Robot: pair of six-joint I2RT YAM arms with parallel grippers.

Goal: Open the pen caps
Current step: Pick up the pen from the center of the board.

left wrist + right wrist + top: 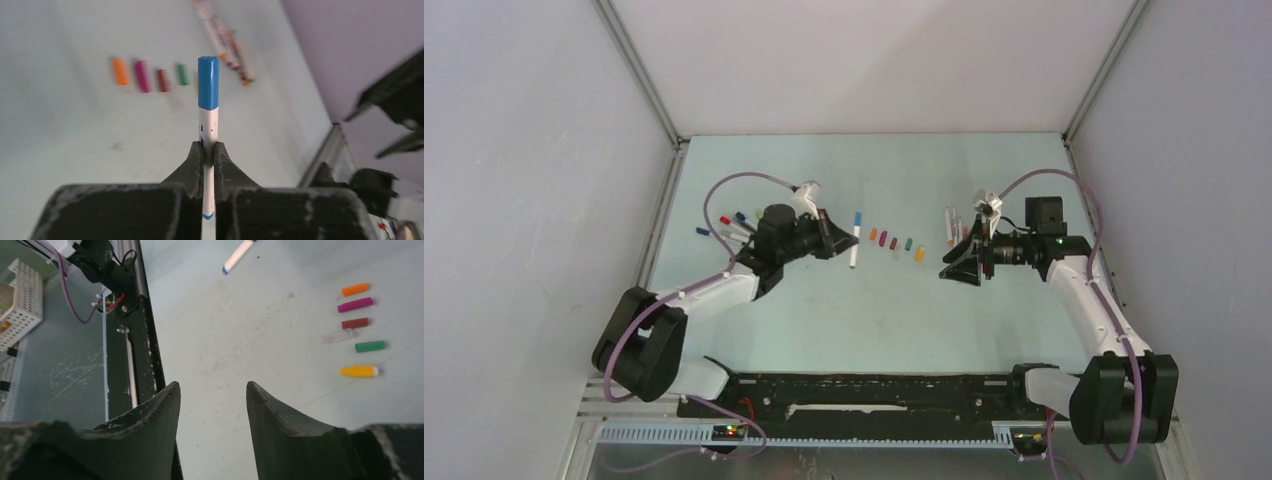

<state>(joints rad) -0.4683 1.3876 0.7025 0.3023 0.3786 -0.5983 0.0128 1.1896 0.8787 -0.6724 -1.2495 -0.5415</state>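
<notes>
My left gripper [208,150] is shut on the white barrel of a pen [209,127] whose blue cap [208,82] is still on and points away from the jaws. In the top view the left gripper [848,240] holds this pen [854,248] just left of a row of loose caps [894,243]. The row shows orange [355,289], magenta [355,304], dark red [355,323], green [370,346] and yellow [359,371] caps. My right gripper [212,387] is open and empty, to the right of the row in the top view [948,270].
Several uncapped white pens [952,226] lie behind the right gripper. Several capped pens [729,228] lie at the far left behind the left arm. A clear tube-like piece [340,336] lies in the cap row. A black rail [874,392] runs along the near edge.
</notes>
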